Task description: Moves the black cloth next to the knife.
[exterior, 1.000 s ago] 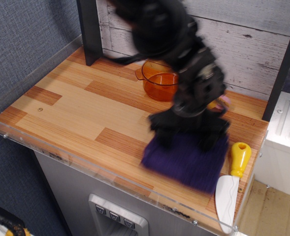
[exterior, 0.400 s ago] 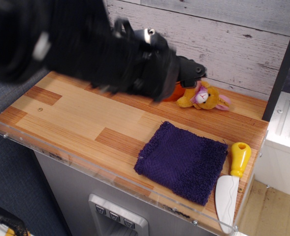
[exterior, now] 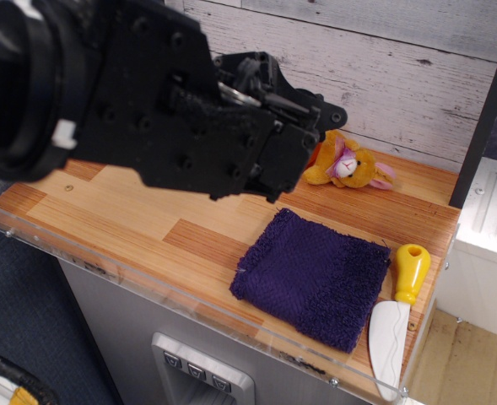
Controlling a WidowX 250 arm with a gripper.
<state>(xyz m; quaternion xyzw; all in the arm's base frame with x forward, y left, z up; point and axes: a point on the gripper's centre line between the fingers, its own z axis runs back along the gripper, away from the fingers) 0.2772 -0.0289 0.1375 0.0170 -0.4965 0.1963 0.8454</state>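
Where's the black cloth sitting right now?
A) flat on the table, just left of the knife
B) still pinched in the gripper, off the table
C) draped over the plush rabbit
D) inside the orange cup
A: the black cloth lies flat on the table, its right edge beside the knife, with the arm raised clear of it.

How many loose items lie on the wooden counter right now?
4 visible: the black cloth front right, the knife along its right edge, the plush rabbit by the back wall, the orange cup mostly hidden behind the arm. The arm may hide others.
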